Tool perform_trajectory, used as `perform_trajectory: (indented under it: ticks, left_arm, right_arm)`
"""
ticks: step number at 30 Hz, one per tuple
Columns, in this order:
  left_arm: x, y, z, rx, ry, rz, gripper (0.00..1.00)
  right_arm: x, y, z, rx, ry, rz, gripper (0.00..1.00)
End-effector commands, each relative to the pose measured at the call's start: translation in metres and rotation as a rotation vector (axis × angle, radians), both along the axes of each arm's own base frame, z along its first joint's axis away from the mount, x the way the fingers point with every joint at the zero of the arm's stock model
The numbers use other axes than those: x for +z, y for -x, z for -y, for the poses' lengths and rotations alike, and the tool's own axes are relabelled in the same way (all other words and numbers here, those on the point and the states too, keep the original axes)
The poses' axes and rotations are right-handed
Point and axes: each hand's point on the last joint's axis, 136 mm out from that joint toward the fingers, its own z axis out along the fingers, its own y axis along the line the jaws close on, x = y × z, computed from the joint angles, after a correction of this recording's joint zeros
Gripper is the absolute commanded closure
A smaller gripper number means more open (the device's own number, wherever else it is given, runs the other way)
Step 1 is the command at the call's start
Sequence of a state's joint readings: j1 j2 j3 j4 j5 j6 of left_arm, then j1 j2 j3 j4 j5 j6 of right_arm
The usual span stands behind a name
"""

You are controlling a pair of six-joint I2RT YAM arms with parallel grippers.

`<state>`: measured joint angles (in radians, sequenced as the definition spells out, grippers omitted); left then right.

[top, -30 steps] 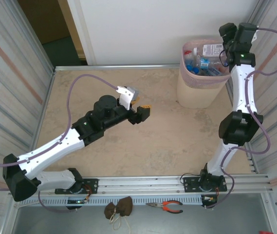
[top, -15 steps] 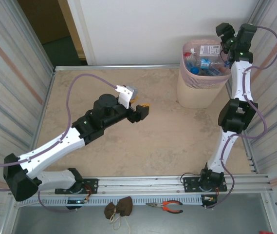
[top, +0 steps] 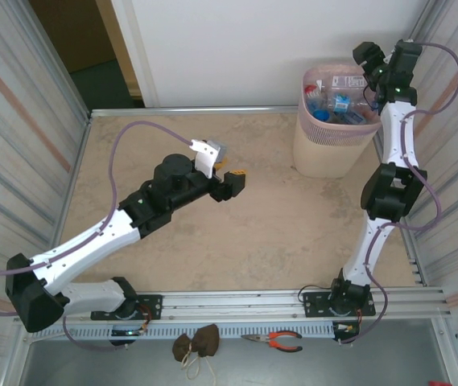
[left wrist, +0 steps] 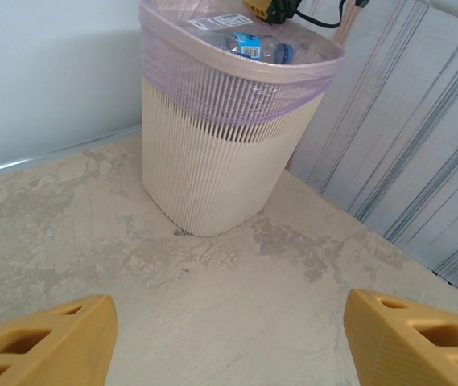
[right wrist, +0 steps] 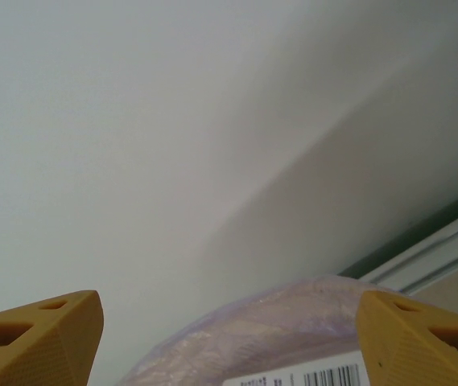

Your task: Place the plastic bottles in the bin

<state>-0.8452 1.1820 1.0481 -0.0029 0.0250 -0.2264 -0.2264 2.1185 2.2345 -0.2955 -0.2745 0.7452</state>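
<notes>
Lowering toward the bin point(top: 325, 157), the right tool point(top: 365, 58) hangs open and empty over the bottles point(top: 337, 103) piled inside, while the left tool point(top: 237, 183) hovers open and empty above the bench point(top: 253, 237), so the job looks nearly finished.

Colour and pattern survey: tabletop, bin, arms and surroundings.

The tabletop point(top: 277, 233) is beige with mottled, marble-like clouding. The bin point(left wrist: 212, 161) has a cream body ribbed in fine vertical lines, and the liner point(left wrist: 237, 80) over its rim is translucent lilac-pink. The plastic bottles point(top: 337, 104) inside are clear, with blue labels, one white barcoded label and a touch of red. The left fingers point(left wrist: 43, 338) and right fingers point(right wrist: 422, 338) are ochre-yellow. The left arm point(top: 92, 241) and right arm point(top: 398, 145) are white with black joints, and the cables point(top: 110, 170) are dull purple. The wall point(right wrist: 132, 121) is white. The side panels point(top: 19, 161) are grey and corrugated, with a brownish stripe. The pliers point(top: 281, 342) have orange handles, and the cloth bundle point(top: 196, 344) is brown.
</notes>
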Motion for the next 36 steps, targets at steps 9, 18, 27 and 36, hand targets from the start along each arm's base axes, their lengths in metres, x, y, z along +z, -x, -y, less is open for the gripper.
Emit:
perform_trajectory:
  ticks: [9,18,27,36]
  left_arm:
    - [0.002,0.002,-0.007,0.014,0.015,-0.009,0.25]
    - [0.001,0.002,-0.009,0.024,0.009,-0.014,0.25]
    - [0.001,0.003,-0.013,0.033,-0.005,-0.011,0.25]
    - [-0.002,0.002,-0.027,0.069,-0.034,-0.002,0.24]
  right_arm:
    - [0.041,0.022,-0.036,0.097,0.107,0.051,0.18]
    - [-0.023,0.002,-0.033,0.103,0.048,-0.064,0.18]
    - [-0.021,0.008,-0.028,0.090,0.063,-0.075,0.19]
    - [0.050,0.051,-0.037,0.094,0.140,0.020,0.17]
